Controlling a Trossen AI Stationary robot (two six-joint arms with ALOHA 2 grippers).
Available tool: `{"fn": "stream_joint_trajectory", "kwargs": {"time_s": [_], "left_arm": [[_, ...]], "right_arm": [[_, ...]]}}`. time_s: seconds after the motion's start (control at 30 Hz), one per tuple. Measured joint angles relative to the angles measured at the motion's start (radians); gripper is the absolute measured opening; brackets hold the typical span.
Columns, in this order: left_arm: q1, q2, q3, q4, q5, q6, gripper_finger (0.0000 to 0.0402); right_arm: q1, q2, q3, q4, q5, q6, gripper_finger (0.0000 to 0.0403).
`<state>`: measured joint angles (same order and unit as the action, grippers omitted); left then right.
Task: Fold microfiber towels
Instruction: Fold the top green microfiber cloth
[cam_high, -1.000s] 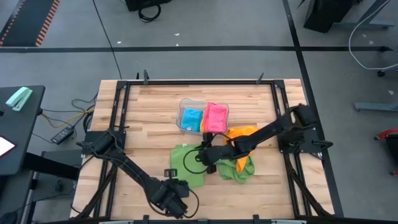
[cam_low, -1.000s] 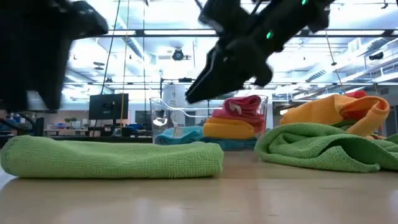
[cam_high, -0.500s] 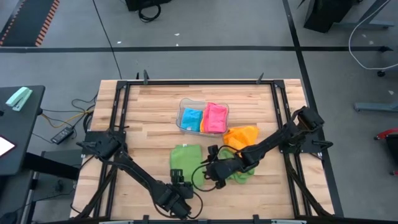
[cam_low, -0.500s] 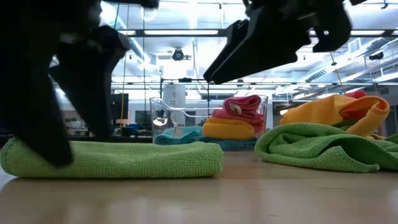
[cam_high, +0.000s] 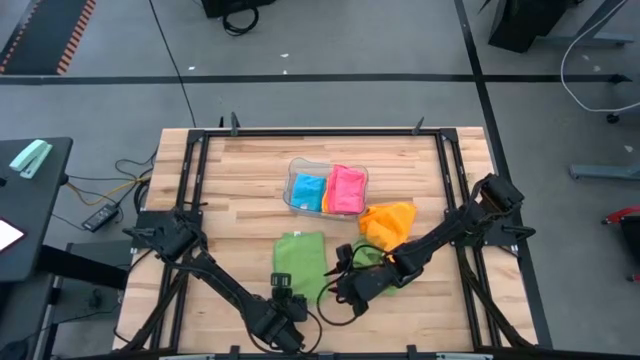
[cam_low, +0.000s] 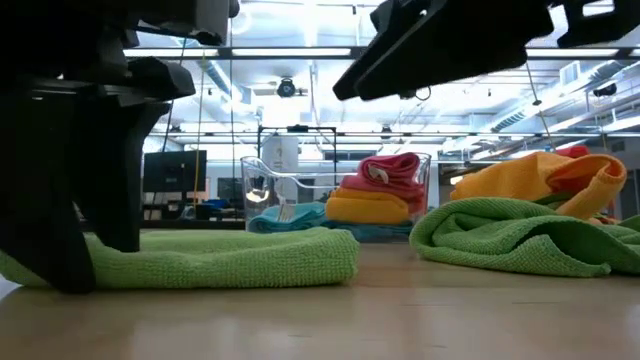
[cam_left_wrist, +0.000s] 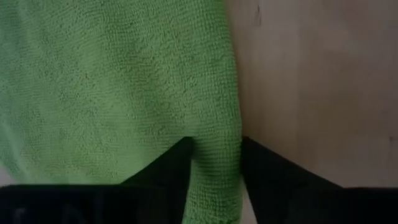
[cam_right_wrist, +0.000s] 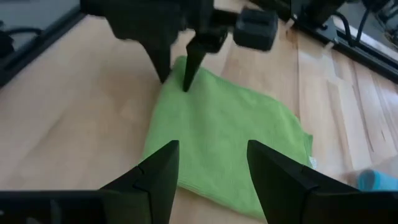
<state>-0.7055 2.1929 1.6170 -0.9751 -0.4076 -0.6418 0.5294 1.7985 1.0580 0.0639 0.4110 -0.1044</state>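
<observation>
From overhead we see the whole table; table-level and both wrist cameras share the green towel the left gripper straddles.

wooden table: folded green towel, crumpled green towel, orange towel, clear tray of towels.

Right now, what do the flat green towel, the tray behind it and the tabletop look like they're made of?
The flat green towel looks like soft microfiber: a fine nubby, matte pile shows up close. The clear tray holding folded cloths seems to be glossy transparent plastic, since the room shows through its wall. The light tabletop looks like smooth wood, with strips of pale planks and visible grain.
</observation>
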Motion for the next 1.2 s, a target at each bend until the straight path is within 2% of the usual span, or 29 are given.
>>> {"fn": "stream_joint_trajectory", "kwargs": {"time_s": [0.23,0.3,0.4,0.83,1.07,1.2], "left_arm": [[0.002,0.003,-0.004,0.001,0.004,-0.042,0.0028],[0.003,-0.001,-0.004,0.013,0.009,-0.047,0.0012],[0.009,-0.029,-0.004,0.027,0.02,-0.069,0.0018],[0.046,-0.247,-0.001,0.049,0.019,-0.176,0.0013],[0.073,-0.331,0.001,0.071,-0.004,-0.215,0.0013],[0.088,-0.353,0.001,0.089,-0.014,-0.191,0.0007]], "right_arm": [[0.031,0.01,0.0,0.082,-0.05,-0.052,0.0198],[0.045,0.026,-0.001,0.11,-0.049,-0.068,0.0198],[0.055,0.057,-0.001,0.165,-0.049,-0.073,0.0198],[0.056,0.04,0.032,0.167,-0.015,-0.114,0.0198],[0.056,-0.029,0.091,0.029,0.003,-0.084,0.0198],[0.056,-0.03,0.122,-0.079,0.088,-0.081,0.0198]]}}
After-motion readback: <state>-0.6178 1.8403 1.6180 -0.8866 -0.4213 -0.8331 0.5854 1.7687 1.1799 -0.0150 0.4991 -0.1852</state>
